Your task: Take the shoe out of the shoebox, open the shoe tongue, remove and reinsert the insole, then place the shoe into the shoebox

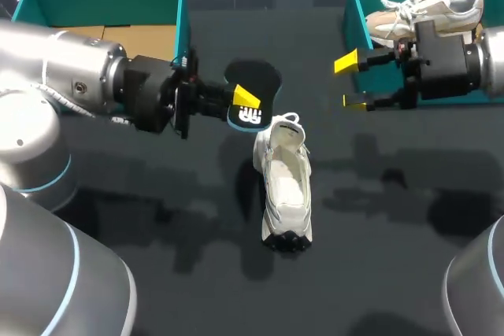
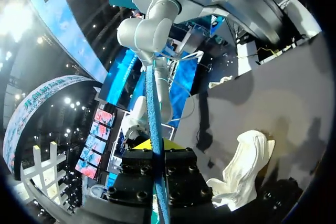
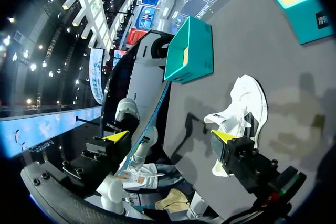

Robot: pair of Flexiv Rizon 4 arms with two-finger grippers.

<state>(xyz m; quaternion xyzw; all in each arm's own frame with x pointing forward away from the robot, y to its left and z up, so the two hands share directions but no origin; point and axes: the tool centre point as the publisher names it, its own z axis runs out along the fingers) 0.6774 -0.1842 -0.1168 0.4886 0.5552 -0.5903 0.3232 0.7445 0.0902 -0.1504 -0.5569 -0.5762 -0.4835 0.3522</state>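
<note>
Left box (image 1: 102, 1): no shoe in it.

Left gripper (image 1: 246, 100): fingers clamped on the insole (image 1: 256, 84), which hangs above the table just beside the shoe's tongue.
- Judged thin, light and floppy, so it will likely bend as it is fed in.

Shoe (image 1: 285, 186): on the table mid-way, on its sole, mouth open.
- Judged light, with a soft upper and a stiffer sole.
- Brace it at the heel collar.

Right gripper (image 1: 352, 82): fingers wide apart and empty, just beside the right box (image 1: 356, 13), which holds a beige shoe (image 1: 425, 9).

Left wrist view shows the insole (image 2: 152, 129) edge-on, which confirms the pinch. Head view alone shows its face.
</note>
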